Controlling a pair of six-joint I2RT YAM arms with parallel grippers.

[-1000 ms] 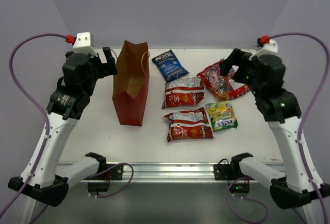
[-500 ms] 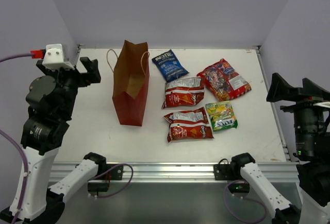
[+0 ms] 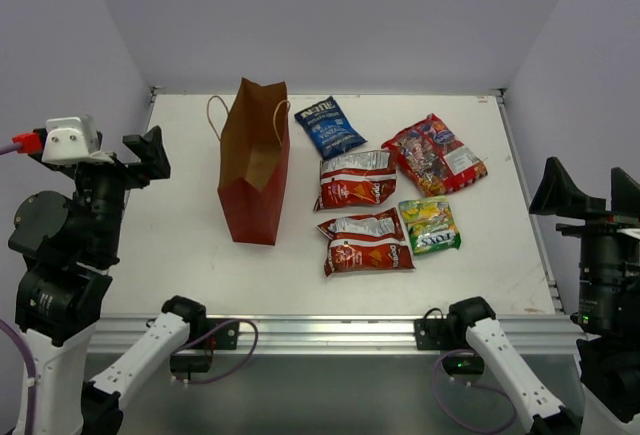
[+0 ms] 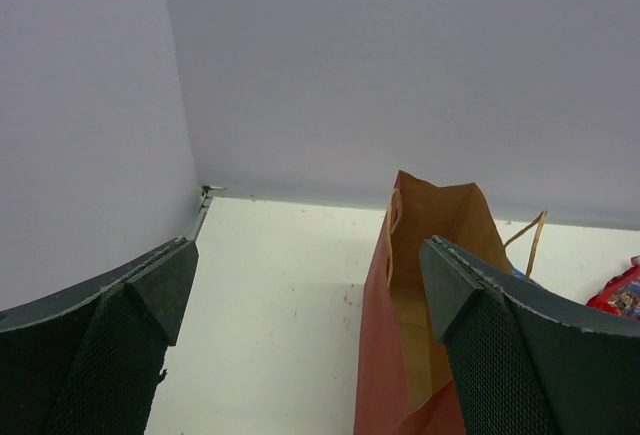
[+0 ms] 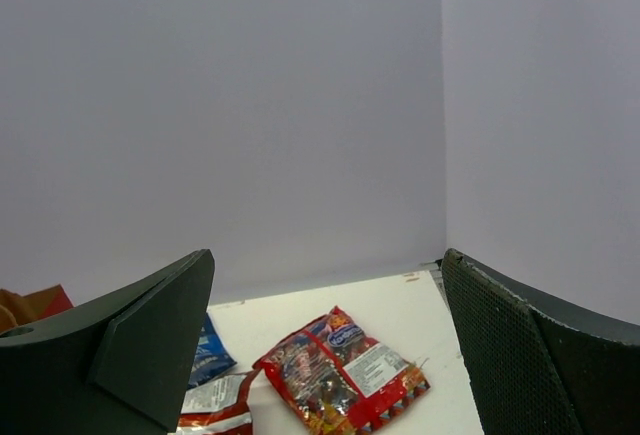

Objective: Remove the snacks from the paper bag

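Observation:
The red paper bag [image 3: 255, 165] stands upright with its top open; the part of its brown inside that shows in the left wrist view [image 4: 430, 305] holds nothing. Five snack packets lie on the table to its right: blue [image 3: 329, 126], two red-and-silver chip bags [image 3: 355, 179] [image 3: 367, 242], a larger red multicolour one [image 3: 434, 155] and a green-yellow one [image 3: 430, 225]. My left gripper [image 3: 148, 155] is open and empty, raised left of the bag. My right gripper [image 3: 590, 193] is open and empty, beyond the table's right edge. The right wrist view shows the red multicolour packet [image 5: 340, 370] and the blue one [image 5: 205, 355].
The white table [image 3: 180, 245] is walled by pale panels on the left, back and right. A metal rail [image 3: 330, 330] with both arm bases runs along the near edge.
Both arms have drawn back from over the table, the left to the left edge and the right to the right edge and higher. The bag and packets have not moved.

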